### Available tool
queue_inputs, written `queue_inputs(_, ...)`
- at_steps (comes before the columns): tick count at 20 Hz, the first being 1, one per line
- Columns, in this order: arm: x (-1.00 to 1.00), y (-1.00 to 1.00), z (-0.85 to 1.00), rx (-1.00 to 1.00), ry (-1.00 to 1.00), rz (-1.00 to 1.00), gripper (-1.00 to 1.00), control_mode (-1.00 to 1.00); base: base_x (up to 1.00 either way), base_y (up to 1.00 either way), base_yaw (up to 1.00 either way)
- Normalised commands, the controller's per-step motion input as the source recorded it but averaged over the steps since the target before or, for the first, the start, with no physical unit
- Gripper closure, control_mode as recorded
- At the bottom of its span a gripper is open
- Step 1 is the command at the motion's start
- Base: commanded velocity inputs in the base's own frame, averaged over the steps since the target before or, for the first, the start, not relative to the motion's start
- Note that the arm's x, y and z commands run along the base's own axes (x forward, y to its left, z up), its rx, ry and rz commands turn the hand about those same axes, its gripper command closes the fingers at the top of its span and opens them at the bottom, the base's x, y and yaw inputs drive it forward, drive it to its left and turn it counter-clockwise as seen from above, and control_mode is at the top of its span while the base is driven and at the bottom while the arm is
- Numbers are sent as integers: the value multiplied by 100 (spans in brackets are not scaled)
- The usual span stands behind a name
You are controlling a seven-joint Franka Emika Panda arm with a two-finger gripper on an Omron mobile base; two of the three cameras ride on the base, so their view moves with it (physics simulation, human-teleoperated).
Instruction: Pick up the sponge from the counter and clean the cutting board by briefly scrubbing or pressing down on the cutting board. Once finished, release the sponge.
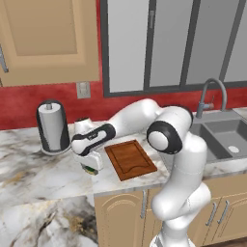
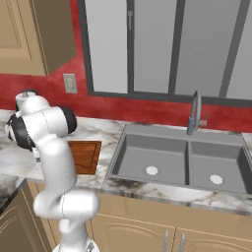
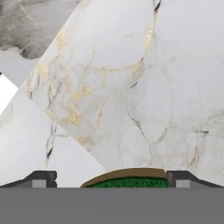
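Left base view: the gripper (image 1: 89, 168) sits low over the counter (image 1: 29, 169), with the sponge (image 1: 89, 169) directly beneath it, so the release looks under way. The cutting board (image 1: 130, 159) lies just beside the gripper, toward the sink (image 1: 226, 137).

Right base view: the arm hides part of the board.

Hand view: both fingertips (image 3: 42, 178) flank the sponge's green top; whether they pinch it, I cannot tell.
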Motion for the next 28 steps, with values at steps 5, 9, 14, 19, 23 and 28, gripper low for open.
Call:
queue_inputs(5, -5, -22, 51, 0, 0, 0, -100, -100, 0, 0, 0)
queue_inputs(9, -13, -25, 58, 1, -1, 0, -100, -100, 0, 0, 0)
queue_inputs(14, -27, -22, 51, 2, -5, 0, -100, -100, 0, 0, 0)
queue_inputs(19, -53, -21, 37, 4, -12, 0, -100, -100, 0, 0, 0)
queue_inputs(23, -51, -24, 46, 5, -9, 0, -100, -100, 0, 0, 0)
queue_inputs(28, -38, -30, 55, 5, -9, 0, -100, -100, 0, 0, 0)
